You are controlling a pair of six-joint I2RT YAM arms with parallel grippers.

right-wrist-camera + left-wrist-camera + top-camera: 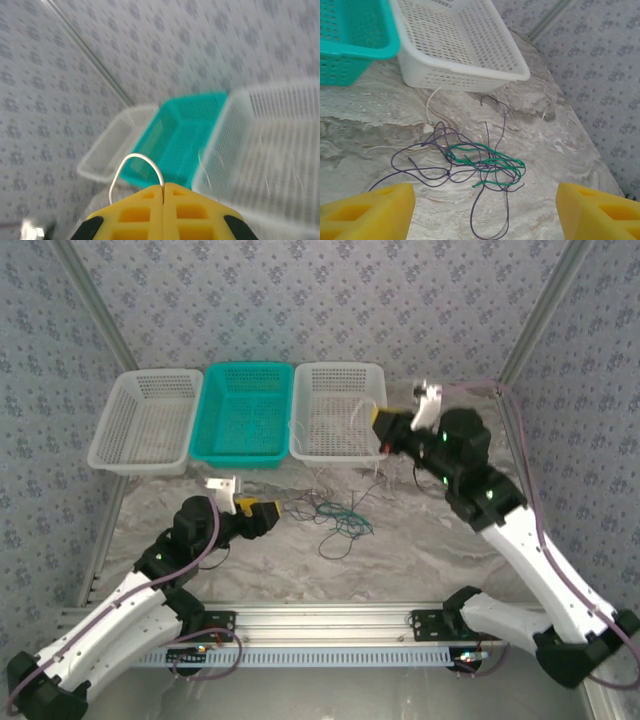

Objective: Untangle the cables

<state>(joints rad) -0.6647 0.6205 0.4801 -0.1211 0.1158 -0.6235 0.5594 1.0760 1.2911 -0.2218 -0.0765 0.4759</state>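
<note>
A tangle of thin green cable [487, 161] and dark cables [420, 167] lies on the marble table, seen from above as the cables [338, 516]. My left gripper [272, 512] is held well above the table just left of the tangle; its yellow fingers [370, 207] stand wide apart, open and empty, with a dark loop lying between them. My right gripper [385, 432] hangs over the right edge of the right white basket [338, 410]. It is shut on a thin white wire [136, 161] that arches out of the closed jaws. A white wire [432, 102] also trails out from under the basket's front.
Three baskets stand in a row at the back: white [145, 420], teal [243, 412] and the right white one. The patterned walls close in on both sides. Bare marble lies in front of the tangle, up to the metal rail [320, 622].
</note>
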